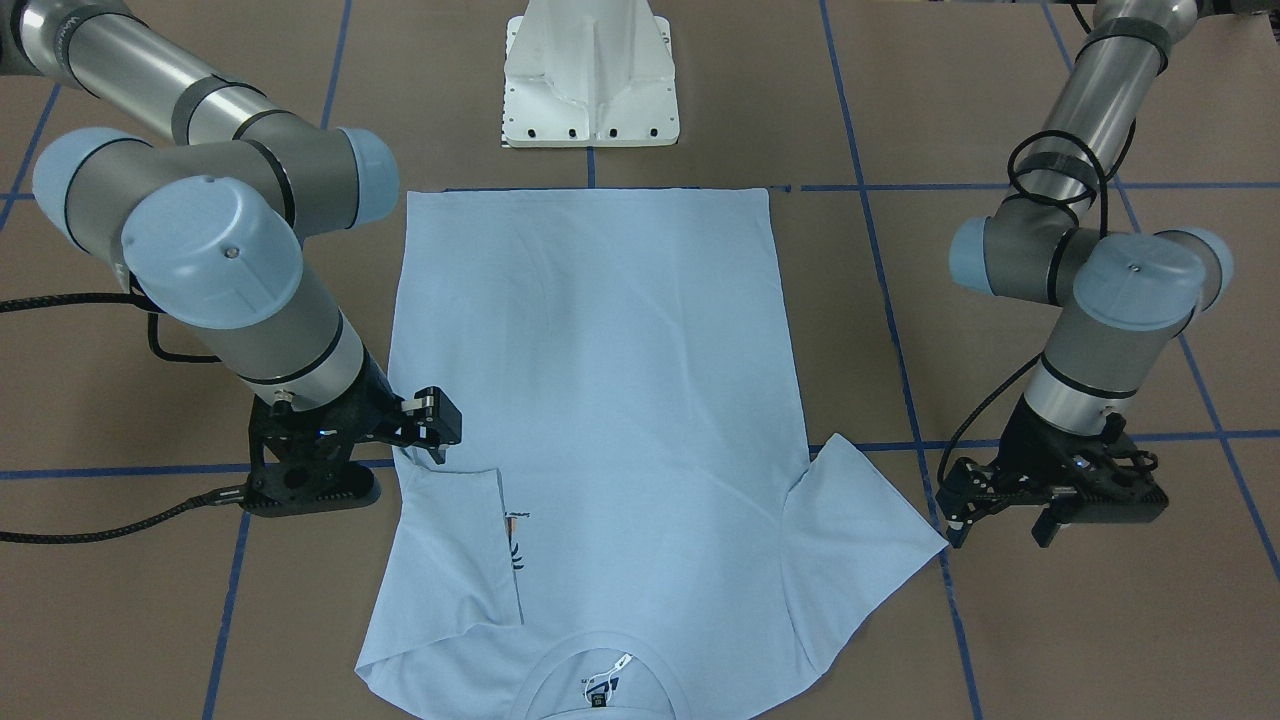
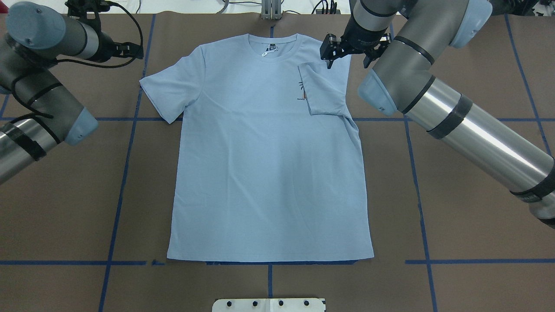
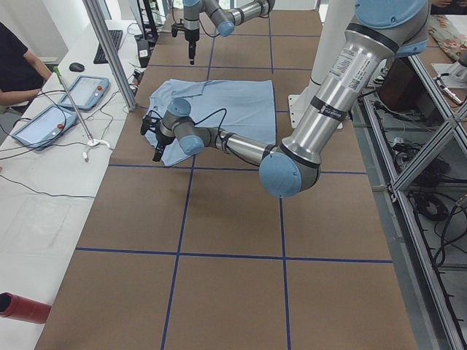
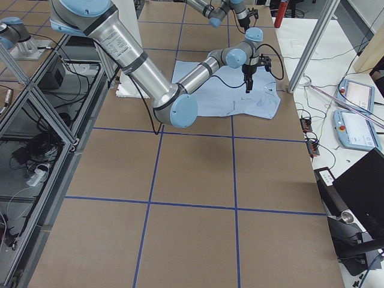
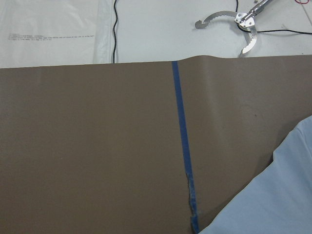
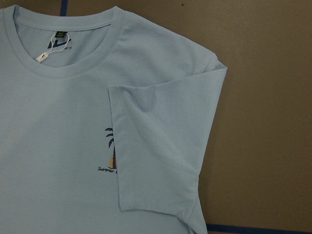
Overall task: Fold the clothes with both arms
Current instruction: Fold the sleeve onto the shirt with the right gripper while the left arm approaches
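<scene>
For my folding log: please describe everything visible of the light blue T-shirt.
The thin light blue T-shirt lies flat, front up, on the brown table, ribbed collar and tag away from the robot. The sleeve on the robot's right is folded inward, partly covering a small palm-tree print; the other lies spread.

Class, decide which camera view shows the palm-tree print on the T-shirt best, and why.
The right wrist view: the print is close and sharp, though the folded sleeve covers part. Overhead and front-facing views show it tiny beside that sleeve; the side views are too distant; the left wrist view misses it.
</scene>
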